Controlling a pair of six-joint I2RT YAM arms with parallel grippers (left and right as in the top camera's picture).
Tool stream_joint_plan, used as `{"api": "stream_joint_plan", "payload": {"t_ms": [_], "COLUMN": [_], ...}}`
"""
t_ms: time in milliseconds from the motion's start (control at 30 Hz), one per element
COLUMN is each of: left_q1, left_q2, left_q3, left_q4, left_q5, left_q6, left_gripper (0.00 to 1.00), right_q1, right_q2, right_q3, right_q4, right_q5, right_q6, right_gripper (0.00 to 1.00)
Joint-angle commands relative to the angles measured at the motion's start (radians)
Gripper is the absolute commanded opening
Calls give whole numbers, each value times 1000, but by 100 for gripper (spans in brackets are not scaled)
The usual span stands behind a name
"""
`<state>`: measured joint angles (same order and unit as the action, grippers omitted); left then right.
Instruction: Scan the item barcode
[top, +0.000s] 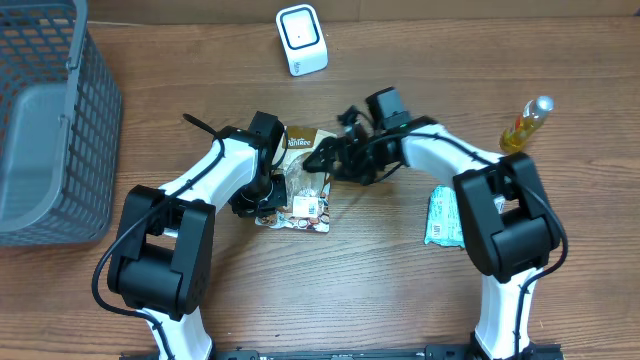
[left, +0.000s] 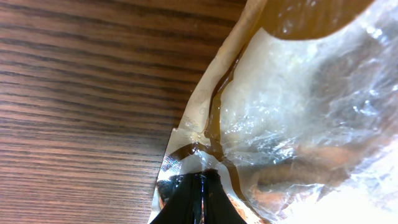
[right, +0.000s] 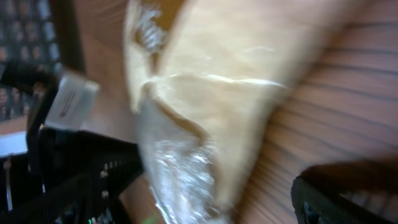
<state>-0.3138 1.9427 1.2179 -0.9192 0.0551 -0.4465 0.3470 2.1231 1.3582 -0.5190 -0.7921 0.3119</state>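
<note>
The left gripper (left: 196, 184) is pinched tight on the edge of the snack pouch (top: 306, 192), which lies on the table (top: 380, 290) mid-scene (below the scanner (top: 301, 40)). The right gripper (top: 318, 160) gapes wide at the pouch's right edge, gripping nothing.

The tabletop (top: 400, 300) is brown wood grain. The basket (top: 95, 140) is grey, in a square mesh. The scanner (top: 301, 39) is white with a dark-framed face. The snack pouch (top: 303, 200) is brown and clear, the bottle (top: 524, 127) yellow, the packet (top: 443, 218) turquoise.
</note>
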Motion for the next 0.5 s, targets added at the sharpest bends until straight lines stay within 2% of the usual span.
{"api": "stream_joint_plan", "payload": {"t_ms": [0,133,233,267,300,367,433,467], "left_q1": [1,1,1,1,1,1,0,0], "left_q2": [19,19,19,19,19,19,19,19], "left_q3": [-29,-29,-29,-29,-29,-29,-29,-29], "left_q4": [27,35,38,38,38,38,38,38], "left_q5": [-37,-46,-66,-66,-65,-65,-65,-66], "left_q6": [-3,-2,-2,-2,-2,-2,-2,-2], "left_gripper": [9,9,9,9,9,9,9,9], "right_q1": [-51,-48,-31,-24,-17,0,18,29], "right_q2": [-7,-10,-10,-7,-3,2,11,17], "right_q3": [69,188,198,198,198,198,198,198], "right_q4": [-105,-156,-59,-25,6,64,109,132], "right_q5": [237,260,261,262,269,288,307,309], "right_q6": [-43,-105,-133,-142,-142,-142,-142,-142], "right_gripper": [100,100,100,97,84,43,20,14]}}
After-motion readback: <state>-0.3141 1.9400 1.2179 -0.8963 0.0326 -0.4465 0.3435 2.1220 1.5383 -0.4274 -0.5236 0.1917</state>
